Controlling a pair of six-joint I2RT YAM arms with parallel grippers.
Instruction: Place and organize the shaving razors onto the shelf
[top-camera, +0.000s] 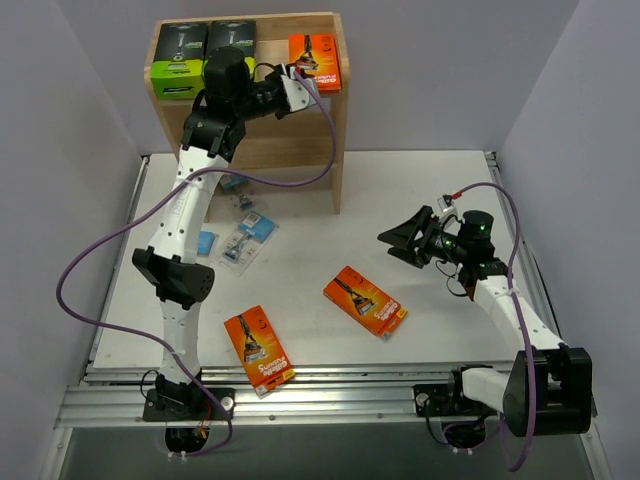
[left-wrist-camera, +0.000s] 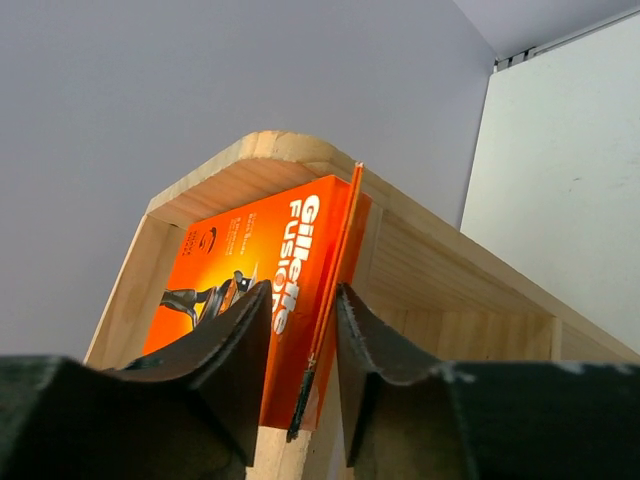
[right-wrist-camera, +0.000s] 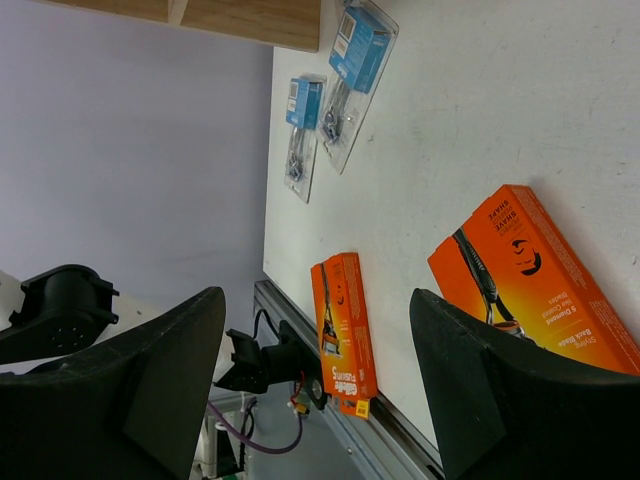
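Observation:
An orange razor box (top-camera: 318, 60) stands upright at the right end of the shelf's (top-camera: 340, 120) top tier. My left gripper (top-camera: 300, 80) is at that box (left-wrist-camera: 290, 250), its jaws a little open around the box's near edge, with a gap at the right finger (left-wrist-camera: 370, 340). Two black-and-lime boxes (top-camera: 180, 55) stand at the left of the same tier. On the table lie two more orange boxes (top-camera: 258, 350) (top-camera: 365, 300) and blue-carded blister packs (top-camera: 248, 238). My right gripper (top-camera: 405, 240) hovers open and empty over the table, right of the orange boxes (right-wrist-camera: 530, 270).
The left arm stretches from the near edge up over the blister packs (right-wrist-camera: 355, 60) and hides part of the shelf's lower tiers. The table's metal rail (top-camera: 330, 385) runs along the front. Grey walls close in both sides.

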